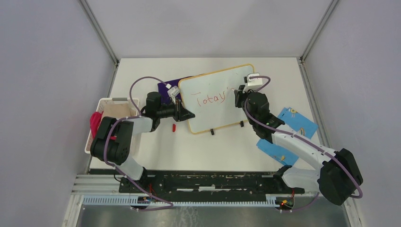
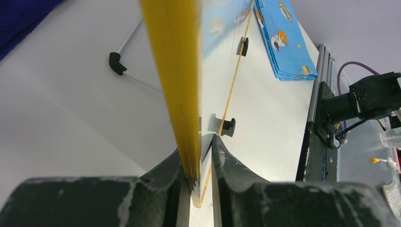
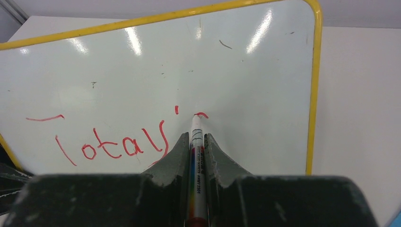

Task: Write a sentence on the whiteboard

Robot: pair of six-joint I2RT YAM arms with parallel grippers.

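Left fingers (image 2: 158, 182): I am clamping the whiteboard (image 2: 177, 71) by its yellow edge between them.
Right fingers (image 3: 172, 161): I am pinching the marker (image 3: 196, 128), tip ahead touching whiteboard.
Sentence (image 3: 118, 144): red, lying left of tip.

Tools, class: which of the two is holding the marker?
The right tool, shut on the marker at the whiteboard; the left tool clamps the whiteboard's yellow frame instead.

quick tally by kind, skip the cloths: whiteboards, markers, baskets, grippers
whiteboard: 1
marker: 1
basket: 1
grippers: 2, the left gripper clamped on the whiteboard's edge, the right gripper clamped on the marker
total: 5
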